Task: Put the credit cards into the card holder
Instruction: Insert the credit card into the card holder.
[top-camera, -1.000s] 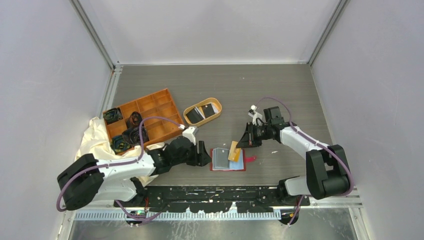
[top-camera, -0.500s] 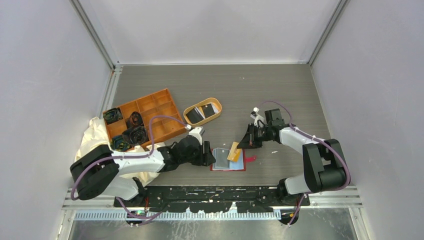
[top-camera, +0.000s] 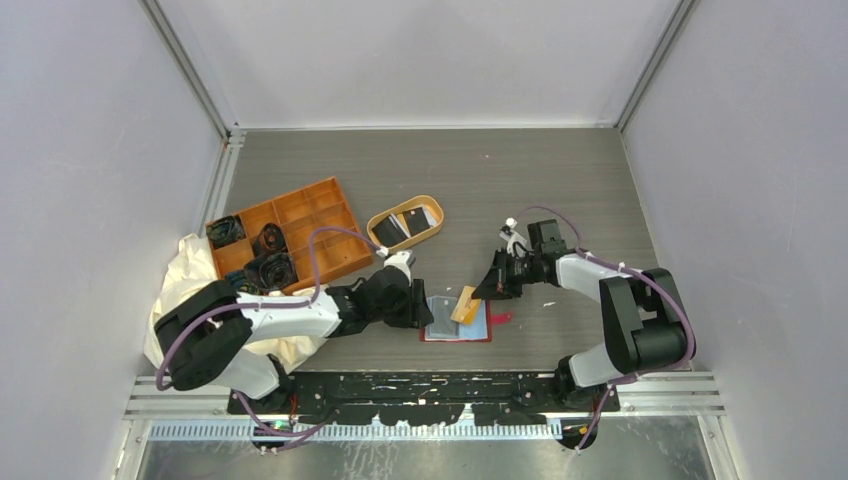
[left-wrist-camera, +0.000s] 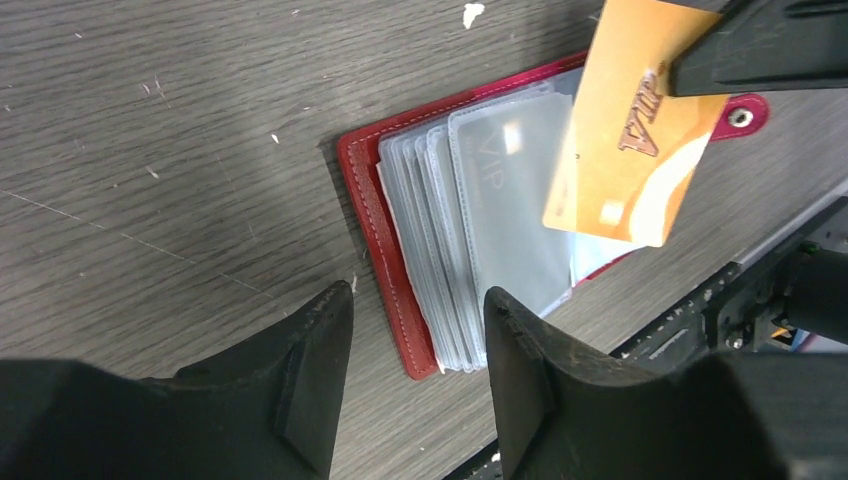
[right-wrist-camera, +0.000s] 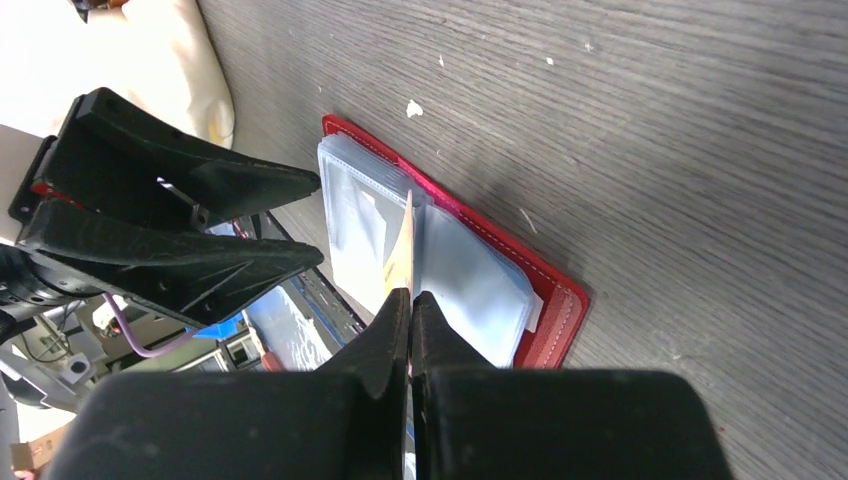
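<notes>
The left gripper (left-wrist-camera: 415, 330) has been sliding right and is now hovering at the left edge of the holder (left-wrist-camera: 365, 200), jaws apart, gripping nothing. The holder is lying open on the table (top-camera: 560, 190), its sleeves (left-wrist-camera: 510, 190) fanning upward. Just beyond, the right gripper (right-wrist-camera: 410, 300) is pinching a gold card (left-wrist-camera: 630, 130), tilting it down over the sleeves; insertion is looking close, with the left likely steadying the holder. Farther back, more cards (top-camera: 400, 225) are waiting in the dish (top-camera: 437, 208)
</notes>
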